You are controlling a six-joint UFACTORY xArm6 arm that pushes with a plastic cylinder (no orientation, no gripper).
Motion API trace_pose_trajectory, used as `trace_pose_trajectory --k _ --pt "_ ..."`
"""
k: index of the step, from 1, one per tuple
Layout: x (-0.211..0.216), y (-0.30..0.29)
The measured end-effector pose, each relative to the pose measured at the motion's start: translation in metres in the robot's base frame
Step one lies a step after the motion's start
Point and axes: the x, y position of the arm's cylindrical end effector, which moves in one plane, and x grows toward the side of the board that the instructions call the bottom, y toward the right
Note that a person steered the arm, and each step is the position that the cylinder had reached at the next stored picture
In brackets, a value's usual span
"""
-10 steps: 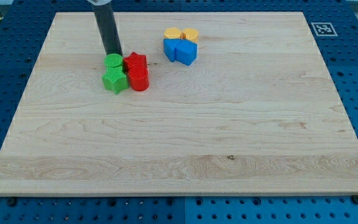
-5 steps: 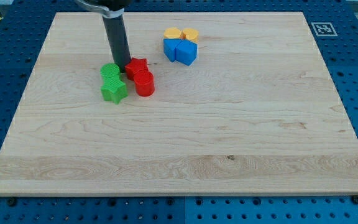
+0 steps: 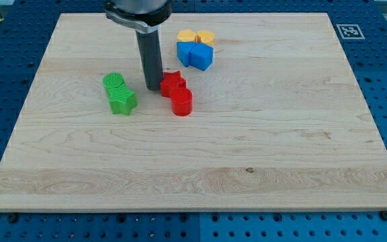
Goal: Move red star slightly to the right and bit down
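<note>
The red star [image 3: 173, 83] lies on the wooden board [image 3: 247, 134], left of centre in the upper half. A red cylinder [image 3: 182, 102] touches it at its lower right. My tip [image 3: 153, 88] stands right against the star's left side, between the red pair and the green blocks.
A green cylinder [image 3: 113, 83] and a green star [image 3: 122, 101] sit together to the tip's left. Two blue blocks [image 3: 195, 56] and two yellow blocks [image 3: 196, 37] cluster above the red star, near the board's top edge.
My tip has moved right and a little down, pushing the red star and red cylinder rightward away from the green blocks. The green pair has shifted slightly left.
</note>
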Motion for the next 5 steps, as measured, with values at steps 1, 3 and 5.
trace_pose_trajectory --k 1,3,5 --pt "0.0 0.013" --pt "0.0 0.039" --pt "0.001 0.049"
